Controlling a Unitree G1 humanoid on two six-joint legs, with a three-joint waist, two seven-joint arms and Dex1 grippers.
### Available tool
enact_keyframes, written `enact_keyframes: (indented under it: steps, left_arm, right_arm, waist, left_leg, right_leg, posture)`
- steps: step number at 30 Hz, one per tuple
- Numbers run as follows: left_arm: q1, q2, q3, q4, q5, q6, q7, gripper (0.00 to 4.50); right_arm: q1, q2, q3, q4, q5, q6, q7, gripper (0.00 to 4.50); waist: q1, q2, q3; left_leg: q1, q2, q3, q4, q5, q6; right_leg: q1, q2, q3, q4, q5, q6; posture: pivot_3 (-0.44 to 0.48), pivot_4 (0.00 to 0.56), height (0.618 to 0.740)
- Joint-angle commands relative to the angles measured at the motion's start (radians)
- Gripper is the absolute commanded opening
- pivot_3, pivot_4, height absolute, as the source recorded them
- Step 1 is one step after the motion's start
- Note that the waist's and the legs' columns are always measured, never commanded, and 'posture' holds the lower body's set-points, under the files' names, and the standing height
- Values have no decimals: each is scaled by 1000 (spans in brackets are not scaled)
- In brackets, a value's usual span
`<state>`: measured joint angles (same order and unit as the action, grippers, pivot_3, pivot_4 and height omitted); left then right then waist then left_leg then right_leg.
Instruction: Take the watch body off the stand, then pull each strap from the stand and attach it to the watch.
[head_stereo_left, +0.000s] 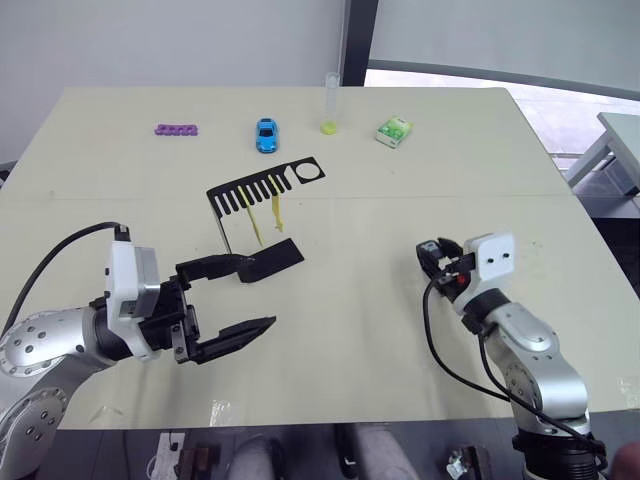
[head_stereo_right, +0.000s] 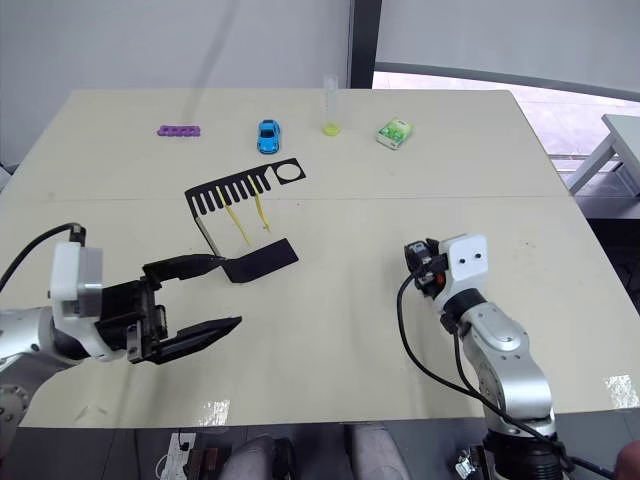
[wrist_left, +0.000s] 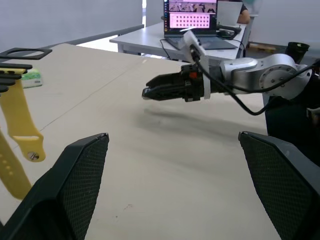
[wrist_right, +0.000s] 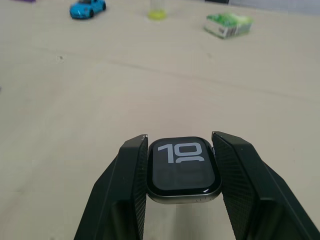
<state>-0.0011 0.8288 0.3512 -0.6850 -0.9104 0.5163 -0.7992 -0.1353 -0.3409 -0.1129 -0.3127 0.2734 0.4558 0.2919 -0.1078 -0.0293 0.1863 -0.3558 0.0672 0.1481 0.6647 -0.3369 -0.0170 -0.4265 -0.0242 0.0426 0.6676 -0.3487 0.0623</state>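
My right gripper (wrist_right: 180, 170) is shut on the watch body (wrist_right: 182, 170), a small black square case whose screen shows white digits; it hovers over the table's right side (head_stereo_left: 432, 262). The black stand (head_stereo_left: 262, 195) sits mid-table, its slotted top plate holding two yellow straps (head_stereo_left: 268, 218) that hang down above its flat base. My left gripper (head_stereo_left: 237, 296) is open, its upper finger close to the stand's base. In the left wrist view the straps (wrist_left: 22, 127) hang close by, and the right gripper (wrist_left: 165, 89) shows across the table.
Along the far edge lie a purple part (head_stereo_left: 177, 129), a blue toy car (head_stereo_left: 266, 134), a clear tube with a yellow tip (head_stereo_left: 329, 105) and a green box (head_stereo_left: 394, 132). Bare tabletop (head_stereo_left: 360, 300) lies between the two grippers.
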Motion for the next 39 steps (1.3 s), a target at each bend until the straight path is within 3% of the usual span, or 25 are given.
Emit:
enact_keyframes:
  steps: [1,16,22,26,30,36,39]
  left_arm:
    - [-36,-6,-25,19,15,-17,-14,4500]
    - [-54,-12,-27,48,51,-24,-22,4500]
    - [-41,1,1,56,47,-17,-34,4500]
    - [-2,10,42,69,55,-19,-51,4500]
    - [79,10,122,86,80,-29,-64,4500]
    - [191,-3,225,110,120,-57,-80,4500]
    - [262,-20,308,165,159,-94,-98,4500]
  right_arm:
    - [-7,12,-25,81,0,-63,13,1507]
    - [50,25,-7,223,2,-213,75,1507]
    - [36,-19,-56,222,12,-282,110,4455]
    - [23,-72,-91,178,70,-284,183,4489]
    - [20,-195,-170,144,179,-231,309,4489]
    - [49,-335,-259,223,206,-243,446,4489]
    - [83,-407,-312,331,193,-340,558,4489]
  waist:
    - [1,0,0]
    - [15,-2,-1]
    - [23,-2,-1]
    - [24,-1,-1]
    - [24,0,0]
    - [26,-1,-1]
    - [27,-1,0]
  left_leg:
    - [0,0,0,0,0,0]
    - [2,0,0,1,0,0]
    - [2,0,1,1,0,0]
    - [2,0,1,1,0,0]
    - [2,0,1,1,0,0]
    - [2,0,0,1,0,0]
    - [2,0,1,1,0,1]
  right_leg:
    - [0,0,0,0,0,0]
    - [1,0,1,2,0,0]
    - [1,0,1,2,0,0]
    - [1,0,1,3,0,0]
    - [1,0,1,3,0,0]
    - [1,0,1,2,0,0]
    - [1,0,1,1,0,0]
  posture:
    - [0,150,740]
    - [0,150,740]
    - [0,150,740]
    - [0,150,740]
    - [0,150,740]
    - [0,150,740]
    - [0,150,740]
